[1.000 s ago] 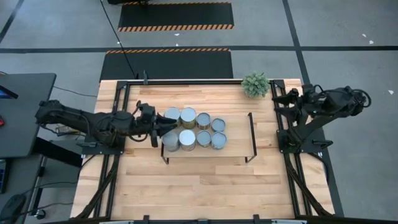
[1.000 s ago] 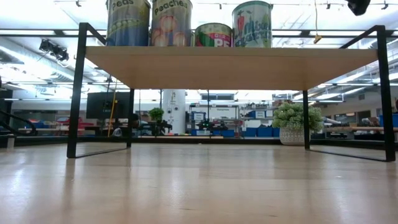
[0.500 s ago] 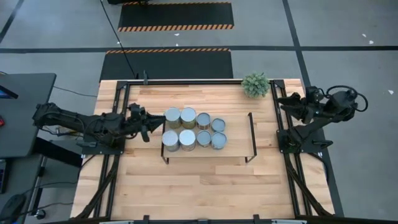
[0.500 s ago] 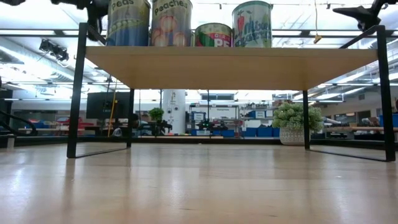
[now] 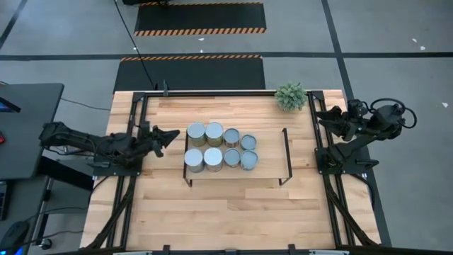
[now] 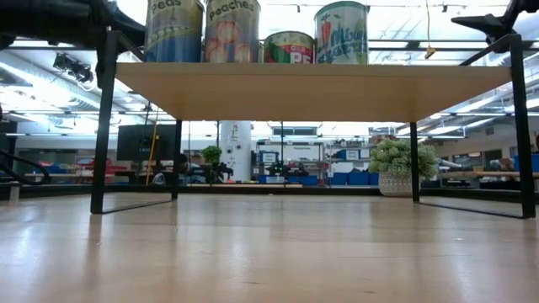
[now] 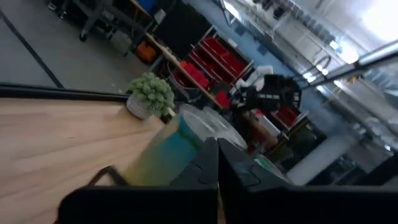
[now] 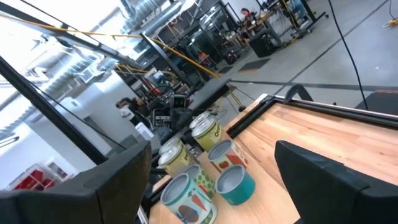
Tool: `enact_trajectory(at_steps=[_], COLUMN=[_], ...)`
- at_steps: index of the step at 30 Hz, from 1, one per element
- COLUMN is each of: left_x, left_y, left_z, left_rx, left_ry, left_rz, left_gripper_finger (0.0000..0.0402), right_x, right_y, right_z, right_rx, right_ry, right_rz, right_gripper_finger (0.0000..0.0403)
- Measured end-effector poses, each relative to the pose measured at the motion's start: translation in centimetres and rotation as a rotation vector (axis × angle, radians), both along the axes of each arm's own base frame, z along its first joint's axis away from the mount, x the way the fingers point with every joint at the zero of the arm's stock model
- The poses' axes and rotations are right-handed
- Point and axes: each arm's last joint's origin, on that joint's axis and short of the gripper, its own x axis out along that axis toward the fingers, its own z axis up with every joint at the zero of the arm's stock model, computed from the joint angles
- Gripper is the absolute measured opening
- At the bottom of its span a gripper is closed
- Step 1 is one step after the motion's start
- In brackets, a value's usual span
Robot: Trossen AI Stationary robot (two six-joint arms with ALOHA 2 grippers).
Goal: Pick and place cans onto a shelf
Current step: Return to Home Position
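Note:
Eight cans stand upright on the shelf (image 5: 269, 152): four wide ones with silver tops (image 5: 213, 158) at its left end, and four smaller ones (image 5: 248, 159) beside them near the middle. In the low view their labelled sides (image 6: 232, 29) rise above the shelf board (image 6: 312, 88). My left gripper (image 5: 170, 134) is shut and empty, just left of the shelf's left frame, pointing at the cans; its own view (image 7: 217, 168) shows a can (image 7: 180, 149) ahead. My right gripper (image 5: 320, 115) is open and empty at the table's right edge; it also shows in its wrist view (image 8: 214, 186).
A small potted plant (image 5: 291, 95) stands at the table's far right, close to my right gripper. The shelf's right third (image 5: 272, 142) is bare board. Bare tabletop (image 5: 233, 212) lies between the shelf and the near edge.
My left gripper, partly open above the shelf's leftmost cans a second ago, has drawn back toward the table's left edge and shut. The cans stay upright where they were. My right arm has drawn back slightly toward the right edge.

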Motion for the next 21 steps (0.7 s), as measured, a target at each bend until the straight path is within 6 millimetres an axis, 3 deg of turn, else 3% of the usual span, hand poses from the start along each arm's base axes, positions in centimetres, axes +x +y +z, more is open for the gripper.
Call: enact_trajectory(at_steps=[21], left_x=[-1.4], left_y=[0.4], left_z=[-5.0], left_rx=[-0.106], left_ry=[-0.088], left_rz=[0.073], left_gripper_finger=[0.0001], right_x=[2.6], right_y=[1.2], right_z=[-2.6], right_rx=[0.046], right_ry=[-0.012], right_rz=[0.023], right_gripper_finger=[0.0347])
